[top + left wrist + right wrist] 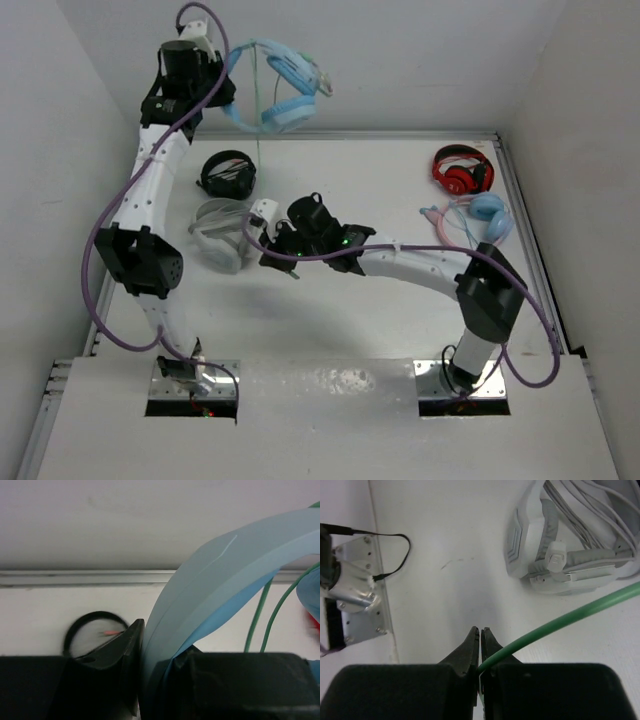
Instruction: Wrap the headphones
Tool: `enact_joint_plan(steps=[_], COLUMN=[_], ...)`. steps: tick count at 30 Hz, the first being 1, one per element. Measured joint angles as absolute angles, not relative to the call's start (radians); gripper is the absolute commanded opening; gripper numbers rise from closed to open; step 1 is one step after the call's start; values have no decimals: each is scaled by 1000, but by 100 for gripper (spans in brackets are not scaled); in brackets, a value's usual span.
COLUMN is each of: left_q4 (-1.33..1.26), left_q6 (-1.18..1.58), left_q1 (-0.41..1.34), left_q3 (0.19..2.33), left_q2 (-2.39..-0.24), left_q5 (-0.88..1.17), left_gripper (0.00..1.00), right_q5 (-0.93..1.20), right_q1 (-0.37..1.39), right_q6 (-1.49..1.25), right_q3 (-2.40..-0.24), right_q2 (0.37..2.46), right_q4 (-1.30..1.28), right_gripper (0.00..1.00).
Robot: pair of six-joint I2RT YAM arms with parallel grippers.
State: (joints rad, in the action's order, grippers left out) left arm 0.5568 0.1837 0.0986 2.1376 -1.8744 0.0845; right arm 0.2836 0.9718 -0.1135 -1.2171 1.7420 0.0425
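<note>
In the view from above, the headphones (282,88) are held up in the air at the far left of the scene, over the far edge of the table (400,320). The headband is taken by the left gripper (222,78) and the padded cups point to the right, so the long axis lies about left to right. The cable (257,130) runs from the headphones toward the near side, down to the right gripper (272,250), which is also well up in the air, just beside the grey-white pair (220,235).

In the left wrist view, the wide headband (225,580) is pinched between the jaws of the left gripper (150,665), which are closed tight on it. Two green strands of the cable (257,625) pass on the right; whether a turn is already laid around the band cannot be told.

In the right wrist view, the jaws of the right gripper (480,635) are closed on the cable (560,622), which leaves them to the upper right in a nearly straight line.

As a judgement, the task is at an early stage: both ends are secured, but the cable is drawn out, and the winding around the headphones is left to do.
</note>
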Motion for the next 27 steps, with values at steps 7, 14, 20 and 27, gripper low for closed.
enact_joint_plan(steps=[7,14,20,27], left_q4=[418,293,289,297], left_q6=[-194,-549,-641,-646], left_q1=[167,298,352,364], left_q3=[1798,1325,1205,1224], left_q2=[-1858,-1733,-1606,-1557], left_q5=[-150,-191,-124,-40], left_gripper=[0,0,0,0], right_q5=[181,-192,-343,-373], right_q1=[971,966,881,755], right_q6=[9,136,162,184], right_q3=[-1353,-1449,-1402,-1317], right_q2=[1607,1600,1604,1591], right_q4=[-264,-476,-438,-308], right_gripper=[0,0,0,0])
